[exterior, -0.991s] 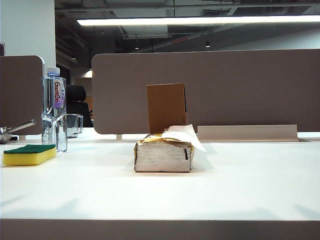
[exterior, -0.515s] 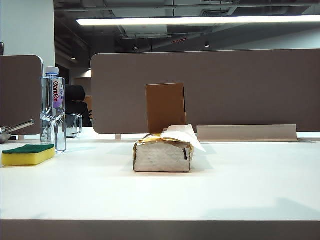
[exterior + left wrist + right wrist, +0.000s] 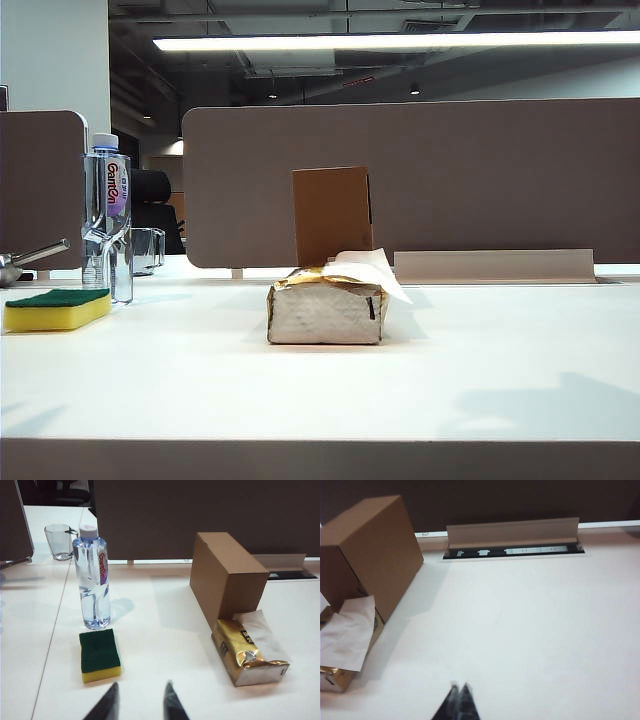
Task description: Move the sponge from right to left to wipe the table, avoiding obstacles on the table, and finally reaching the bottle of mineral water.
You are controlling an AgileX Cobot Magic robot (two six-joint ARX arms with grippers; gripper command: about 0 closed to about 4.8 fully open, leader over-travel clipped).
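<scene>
We are seeing the sponge [image 3: 57, 309] lying green side up on the tabletop [image 3: 320, 380], just beside the bottle of mineral water [image 3: 107, 218], at about seven o'clock from it. Our left gripper [image 3: 139, 700] is hovering near the sponge, fingers spread and empty. Our right gripper [image 3: 458, 692] is hanging pressed together over bare tabletop, with the cardboard box [image 3: 367, 550] and tissue pack [image 3: 342, 640] at its ten o'clock.

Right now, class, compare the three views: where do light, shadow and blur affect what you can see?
Exterior view: the ceiling strip light is blown out, and soft shadows lie on the table. Left wrist view: the bottle of mineral water casts a faint shadow; the left gripper looks soft-edged, its fingertips apart. Right wrist view: the shut right gripper is blurred; the cardboard box shades the tabletop beside it.
</scene>
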